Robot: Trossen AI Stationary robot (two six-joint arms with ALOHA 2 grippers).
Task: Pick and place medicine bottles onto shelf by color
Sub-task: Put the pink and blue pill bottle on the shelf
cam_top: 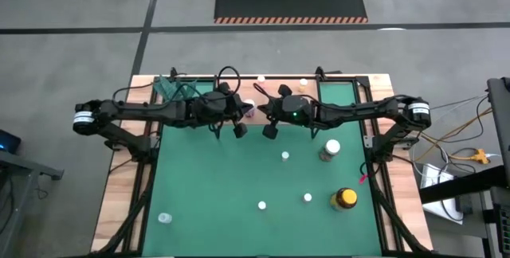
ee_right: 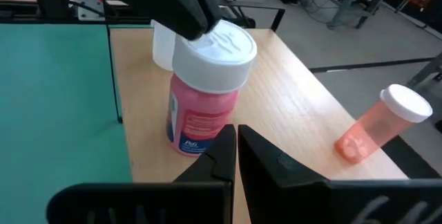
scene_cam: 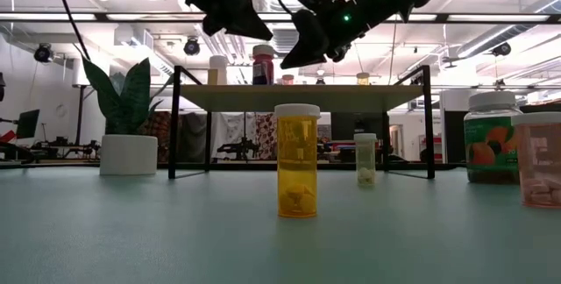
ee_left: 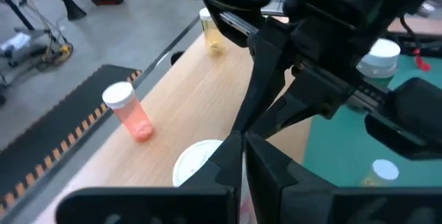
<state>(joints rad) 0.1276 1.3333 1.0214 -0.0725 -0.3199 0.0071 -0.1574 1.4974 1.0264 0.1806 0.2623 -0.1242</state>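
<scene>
Both sets of fingers pressed together, nothing between them. Left gripper point(cam_top: 239, 130) above the shelf point(cam_top: 335, 78) near its middle, tips closed in the left wrist view point(ee_left: 243, 156), just over the white cap of the pink bottle point(ee_right: 204, 89); touching or only close, cannot tell. Right gripper point(cam_top: 270, 130) alongside, facing the left one, fingers point(ee_right: 219, 156) shut and empty, level with the lower half of that same pink bottle and just beside it (a blue-and-white label on its front). Pink bottle upright on the light-wood board, between the two grippers.

Also on the shelf: a small orange-pink vial point(ee_right: 378, 128) with a white cap, seen tilted in the right wrist view, well apart from the pink bottle; a pale yellow vial point(ee_left: 210, 29) farther along the board.

Down on the green mat point(cam_top: 207, 202) of the counter: an amber vial point(scene_cam: 297, 159) upright in front, a small white vial point(scene_cam: 365, 159) behind it, a greenish white-lidded jar point(cam_top: 329, 149), a dark brown yellow-lidded jar point(cam_top: 344, 199), and a few tiny white-capped bottles scattered between. White pot with a green plant point(scene_cam: 128, 126) standing beside the shelf's leg.
</scene>
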